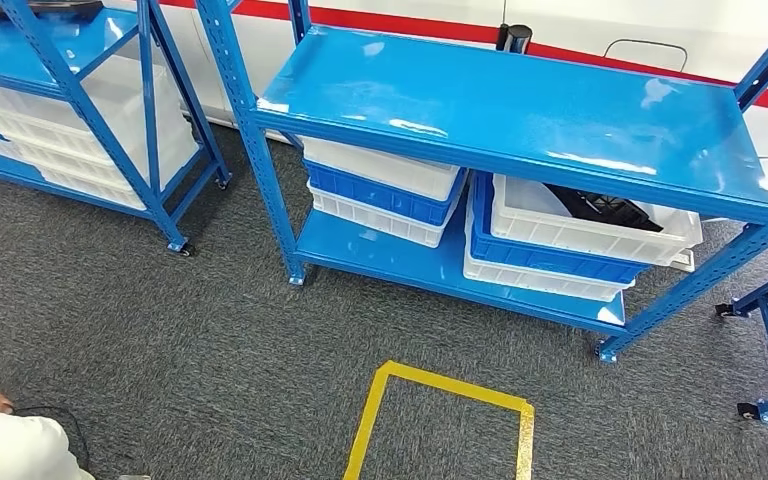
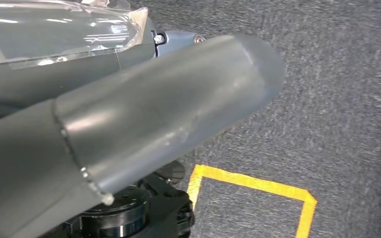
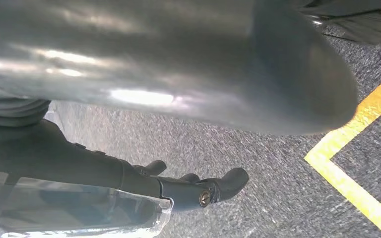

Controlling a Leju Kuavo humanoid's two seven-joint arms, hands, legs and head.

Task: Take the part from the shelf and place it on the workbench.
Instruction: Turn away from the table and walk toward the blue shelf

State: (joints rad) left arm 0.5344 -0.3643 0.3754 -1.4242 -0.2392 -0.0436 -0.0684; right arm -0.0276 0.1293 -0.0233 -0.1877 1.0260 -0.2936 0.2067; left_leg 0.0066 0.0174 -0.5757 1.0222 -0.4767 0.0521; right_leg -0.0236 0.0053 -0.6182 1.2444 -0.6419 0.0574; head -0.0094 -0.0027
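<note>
Part (image 1: 600,208), dark, lay in the upper white bin (image 1: 660,240) on the shelf's (image 1: 510,100) lower level, robot's right side, under the blue top deck. Both arms hung over carpet by the yellow tape square (image 1: 440,420). Right hand (image 3: 188,186): fingers apart, holding nothing. Left hand (image 2: 168,109): thumb seen, fingers hidden, can't tell its state. Risks, as I judged: low reach w/ top deck overhanging, so arm could clip the edge; part sat deep in bin, so grip could slip.
</note>
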